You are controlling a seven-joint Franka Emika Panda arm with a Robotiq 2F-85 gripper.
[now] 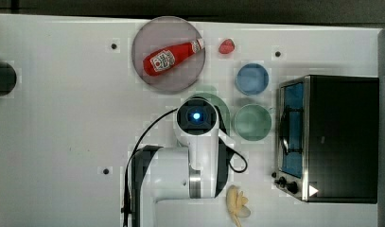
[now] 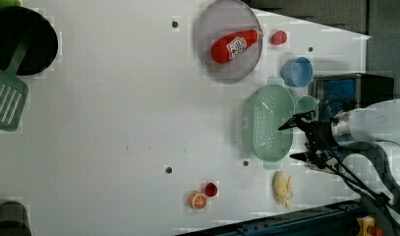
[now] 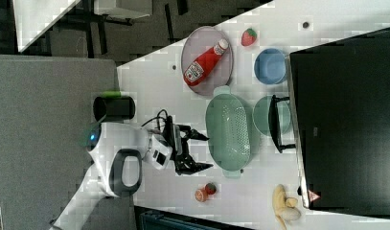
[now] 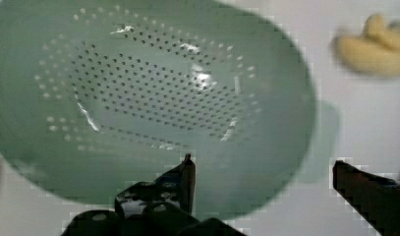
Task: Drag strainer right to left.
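— Pale green plastic, full of holes: where does the strainer [image 1: 217,105] sit in the top view?

— Mostly under my own wrist there, just beside the plain green bowl [image 1: 252,122], with the blue bowl [image 1: 252,79] beyond it.

— And the left view?

— My gripper [image 2: 297,138] hangs at the strainer's [image 2: 265,122] rim on the left view's right, jaws spread wide, nothing between them.

— The right view?

— Same: my gripper [image 3: 198,152] is agape beside the strainer [image 3: 227,132], and the grey plate [image 3: 191,43] with the ketchup bottle [image 3: 205,62] lies near one end.

— The wrist view?

— One fingertip [image 4: 188,169] is over the strainer's [image 4: 153,93] wall and the other is outside it. If I close too shallow, I think the thin rim slips out; dragging crooked could knock the plate or the bowl.
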